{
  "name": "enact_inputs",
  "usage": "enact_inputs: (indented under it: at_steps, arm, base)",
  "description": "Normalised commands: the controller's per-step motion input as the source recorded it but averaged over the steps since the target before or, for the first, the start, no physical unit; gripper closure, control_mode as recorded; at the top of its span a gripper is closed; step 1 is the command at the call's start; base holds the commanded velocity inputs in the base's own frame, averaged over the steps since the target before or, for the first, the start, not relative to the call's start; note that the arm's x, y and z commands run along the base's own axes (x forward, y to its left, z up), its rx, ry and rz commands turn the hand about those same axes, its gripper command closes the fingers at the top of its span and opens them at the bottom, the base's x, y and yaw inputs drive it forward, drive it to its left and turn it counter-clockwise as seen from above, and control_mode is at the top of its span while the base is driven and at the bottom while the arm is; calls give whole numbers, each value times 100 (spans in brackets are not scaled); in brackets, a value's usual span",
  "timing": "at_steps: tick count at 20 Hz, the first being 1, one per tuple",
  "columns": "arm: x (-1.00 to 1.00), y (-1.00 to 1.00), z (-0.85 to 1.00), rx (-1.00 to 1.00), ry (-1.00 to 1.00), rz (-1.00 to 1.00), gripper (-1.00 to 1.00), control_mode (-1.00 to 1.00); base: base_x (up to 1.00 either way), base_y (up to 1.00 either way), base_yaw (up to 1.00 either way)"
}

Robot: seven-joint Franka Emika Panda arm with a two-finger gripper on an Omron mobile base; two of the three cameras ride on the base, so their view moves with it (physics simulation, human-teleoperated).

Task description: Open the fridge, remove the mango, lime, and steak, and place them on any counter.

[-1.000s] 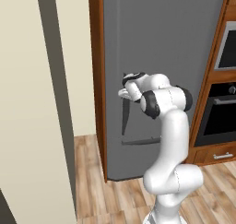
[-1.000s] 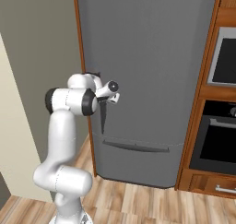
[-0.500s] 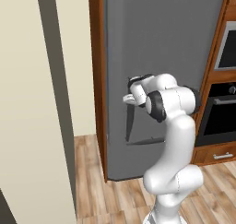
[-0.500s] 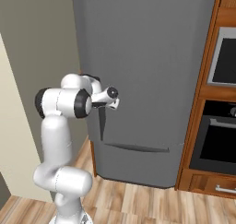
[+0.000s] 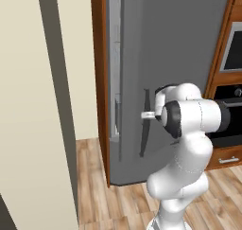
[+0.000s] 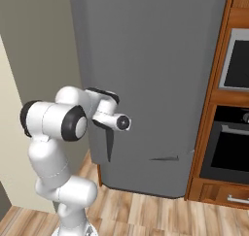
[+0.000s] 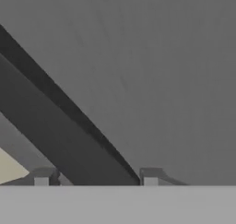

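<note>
The tall grey fridge [image 5: 179, 44] has its door [image 6: 155, 84] swung partly out, and a thin strip of the inside [image 5: 115, 87] shows along the door's left edge. My gripper [image 5: 147, 114] is at the slim dark handle [image 5: 144, 134], also seen as the gripper [image 6: 108, 128] and the handle [image 6: 109, 147]. In the hand view the handle [image 7: 55, 126] runs diagonally between my fingertips [image 7: 150, 176], which press against its sides. The mango, lime and steak are hidden behind the door. The counter is out of view.
A black wall oven [image 6: 233, 147] and microwave [image 6: 238, 65] sit in wood panelling right of the fridge. A beige wall [image 5: 33, 106] stands close on the left. Wood floor [image 5: 123, 200] lies in front of the fridge.
The fridge door has swung outward with the handle, opening a gap along its left edge. My arm has drawn back toward the base, and the fingers have narrowed onto the handle.
</note>
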Motion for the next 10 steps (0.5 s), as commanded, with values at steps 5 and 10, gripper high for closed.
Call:
enact_inputs:
  at_steps: [5,10]
  arm:
    - [-65,-66,38,0,-14,7,100,-100]
    - [-43,-72,67,0,-10,9,100,-100]
  base:
    - [0,0,0]
    - [0,0,0]
